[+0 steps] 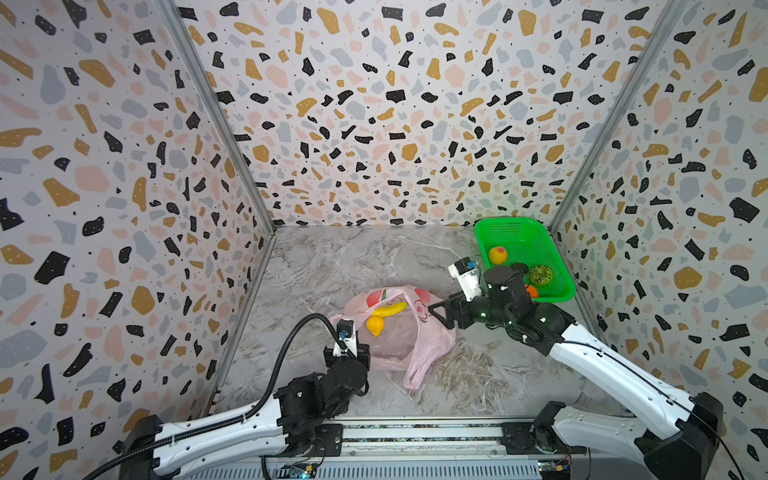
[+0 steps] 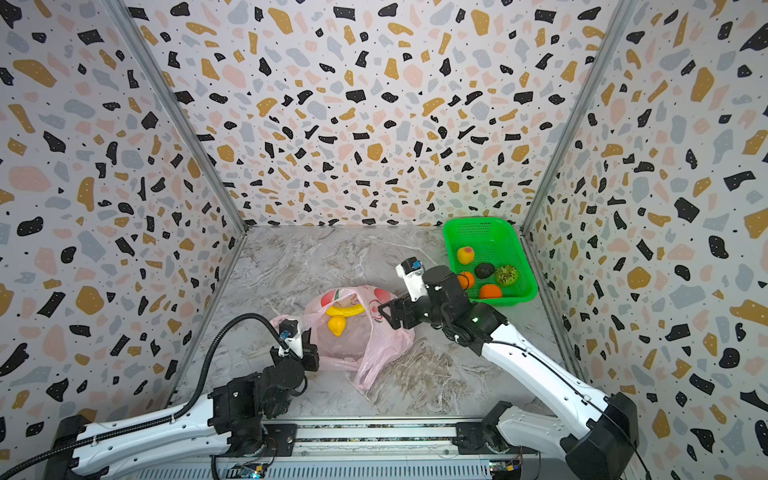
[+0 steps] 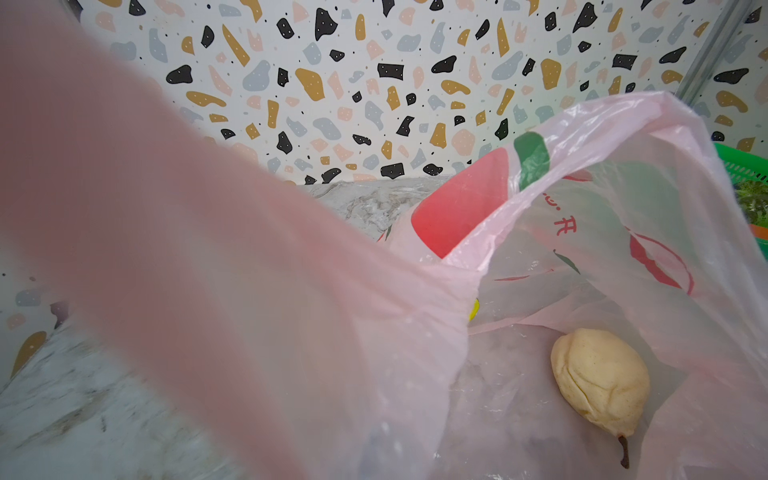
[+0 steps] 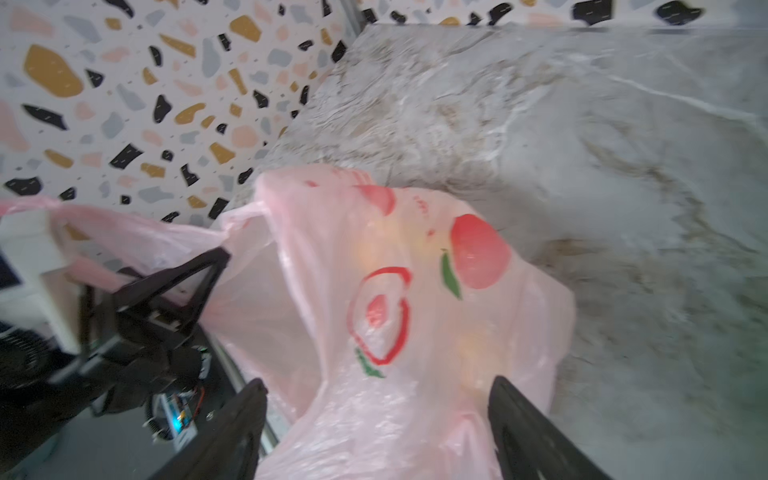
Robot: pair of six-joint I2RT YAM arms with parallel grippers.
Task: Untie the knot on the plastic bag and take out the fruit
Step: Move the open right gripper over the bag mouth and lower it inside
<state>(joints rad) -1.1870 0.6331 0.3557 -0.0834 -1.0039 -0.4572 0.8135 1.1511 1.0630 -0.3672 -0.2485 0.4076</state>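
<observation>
Left tool (image 4: 218,257) pinches the plastic bag (image 1: 399,336); right tool (image 4: 378,386) gapes wide against it, green basket (image 1: 528,237) nearby.

Thin, crinkled, translucent pink plastic bag (image 1: 395,340); perforated glossy green plastic basket (image 1: 536,249); matt marble-patterned tabletop (image 1: 332,257).

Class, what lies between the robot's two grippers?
The translucent pale pink plastic bag, holding a yellow toy banana and another yellow fruit; both top views show it.
</observation>
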